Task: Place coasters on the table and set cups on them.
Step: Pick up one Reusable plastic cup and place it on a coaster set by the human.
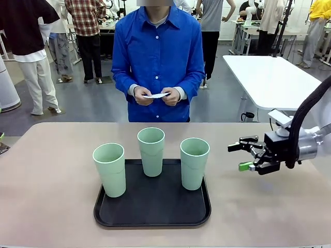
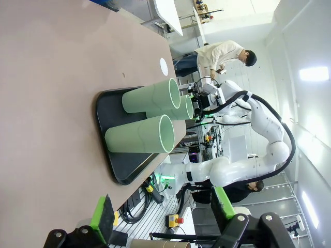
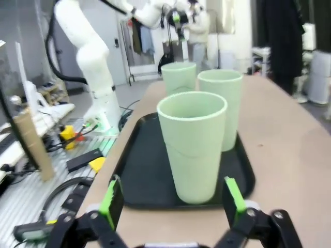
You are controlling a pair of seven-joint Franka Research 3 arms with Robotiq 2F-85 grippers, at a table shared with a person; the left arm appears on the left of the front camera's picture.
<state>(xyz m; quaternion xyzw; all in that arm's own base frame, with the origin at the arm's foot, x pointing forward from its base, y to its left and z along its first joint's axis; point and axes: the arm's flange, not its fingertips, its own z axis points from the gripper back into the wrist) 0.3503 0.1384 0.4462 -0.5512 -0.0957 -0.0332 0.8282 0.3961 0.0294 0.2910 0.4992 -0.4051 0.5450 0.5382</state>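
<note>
White coasters (image 1: 155, 95) rest in the person's hands (image 1: 143, 95), front view.

Grey floor (image 1: 98, 103), white table (image 1: 269, 77) behind.

Mint-green and handleless, the left cup (image 1: 109, 170), middle cup (image 1: 151, 152) and right cup (image 1: 194, 164) stand upright on a black tray (image 1: 155, 207) on the beige desk (image 1: 51, 155). The white coasters (image 1: 155, 95) rest in a person's hands (image 1: 170, 96).
</note>
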